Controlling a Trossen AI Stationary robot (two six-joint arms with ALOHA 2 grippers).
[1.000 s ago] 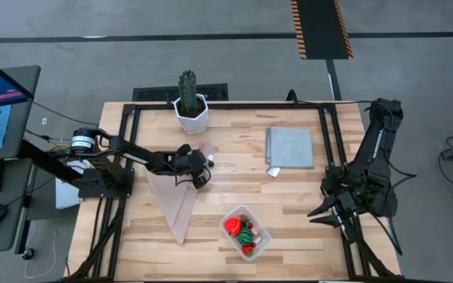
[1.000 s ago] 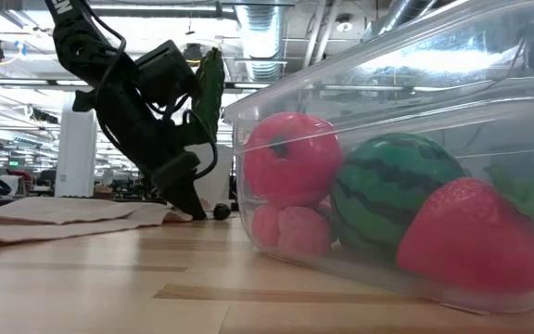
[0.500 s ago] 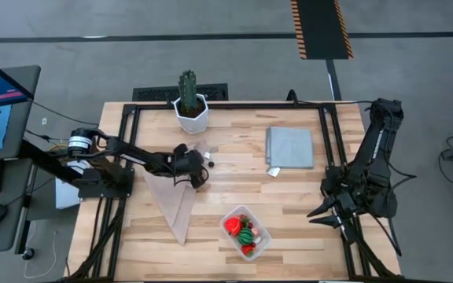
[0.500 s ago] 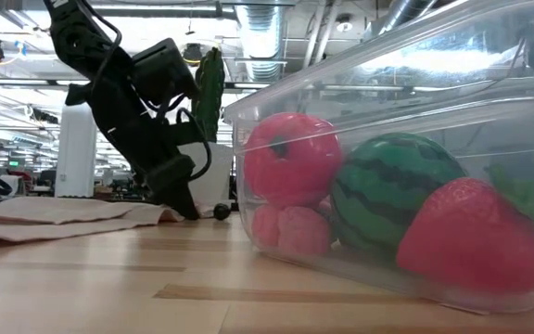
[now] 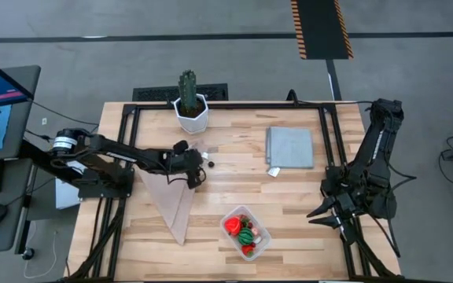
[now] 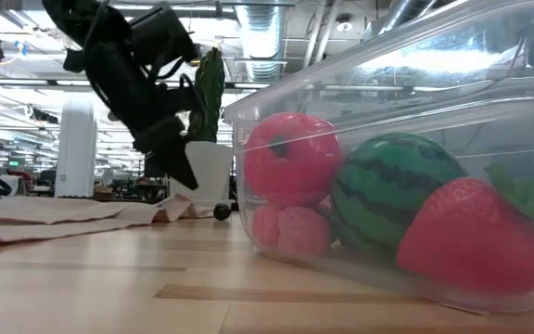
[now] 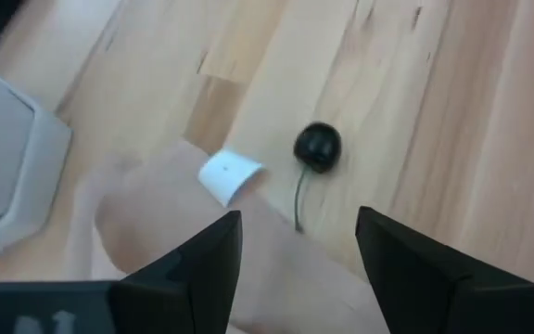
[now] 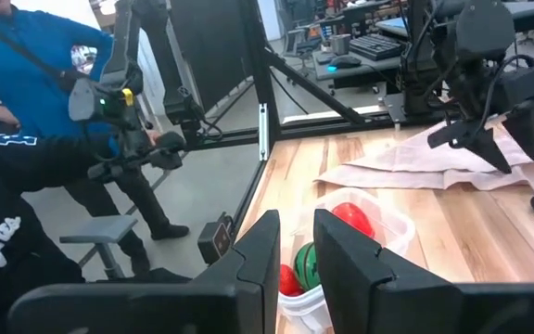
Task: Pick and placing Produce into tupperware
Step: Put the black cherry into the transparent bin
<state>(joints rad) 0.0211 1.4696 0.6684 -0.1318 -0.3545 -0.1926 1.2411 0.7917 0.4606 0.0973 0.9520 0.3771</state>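
The left end effector (image 7: 295, 246) hovers open just above a dark cherry (image 7: 318, 146) on the counter (image 5: 289, 196); the right end effector (image 8: 295, 243), nearly closed, waits at the counter's edge.

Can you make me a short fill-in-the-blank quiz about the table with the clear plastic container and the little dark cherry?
1. The clear plastic container holds a green striped toy ____.
2. The small dark cherry lies on the bare ____ tabletop.
3. The left gripper hangs over the cherry with its fingers ____.
4. The white pot holds a tall green ____.

Missing words: watermelon; wooden; open; cactus
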